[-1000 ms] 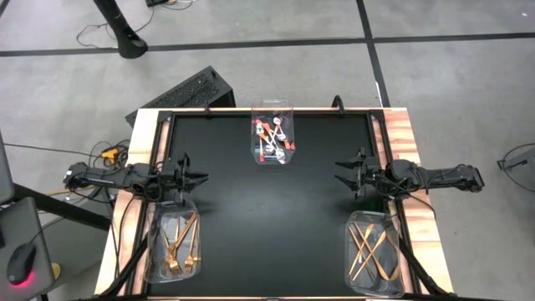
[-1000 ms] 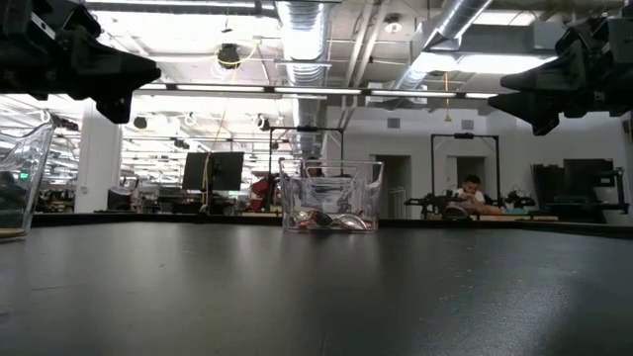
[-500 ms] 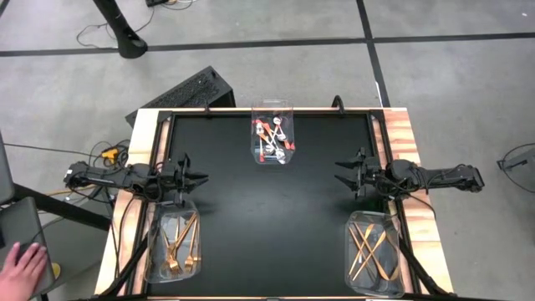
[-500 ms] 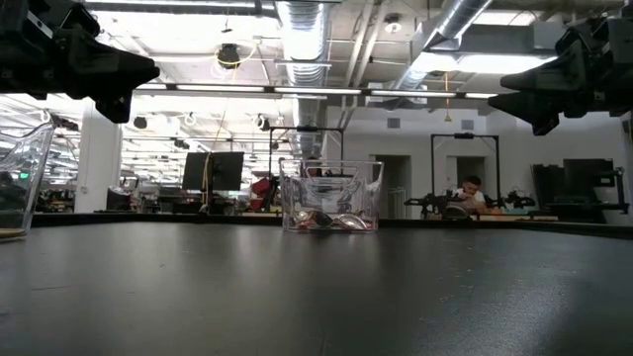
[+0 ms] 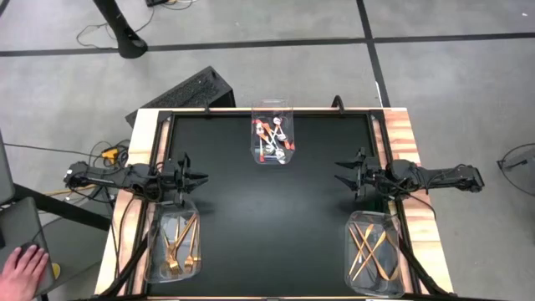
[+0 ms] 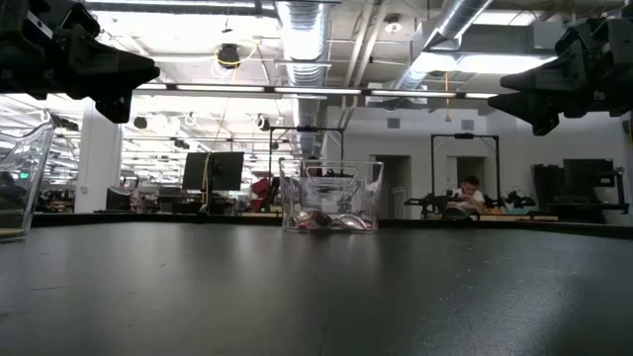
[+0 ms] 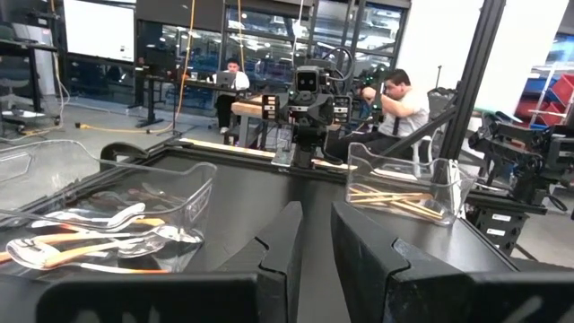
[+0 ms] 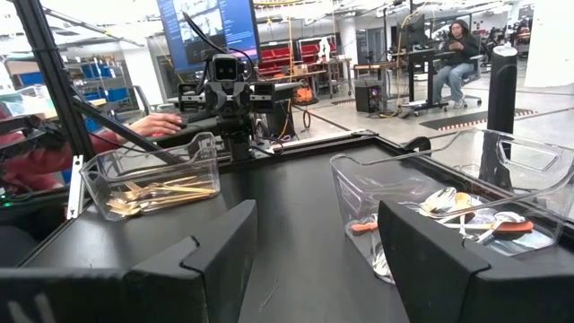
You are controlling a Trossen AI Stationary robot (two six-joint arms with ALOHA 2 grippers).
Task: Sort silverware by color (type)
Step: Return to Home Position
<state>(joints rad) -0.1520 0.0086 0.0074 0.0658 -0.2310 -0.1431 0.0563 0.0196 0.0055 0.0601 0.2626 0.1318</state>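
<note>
A person's hand (image 5: 23, 266) rests off the left edge of the table (image 5: 267, 221). The left gripper (image 5: 202, 177) hangs just past the far end of the near-left clear bin (image 5: 150, 251) of gold forks (image 5: 179, 244), its fingers (image 7: 285, 256) a narrow gap apart and empty. Orange-handled spoons (image 5: 272, 140) lie in the far middle bin (image 5: 273, 106). The right gripper (image 5: 339, 176) hangs wide open and empty, beyond the near-right bin (image 5: 353, 276) that holds gold knives (image 5: 369, 249).
</note>
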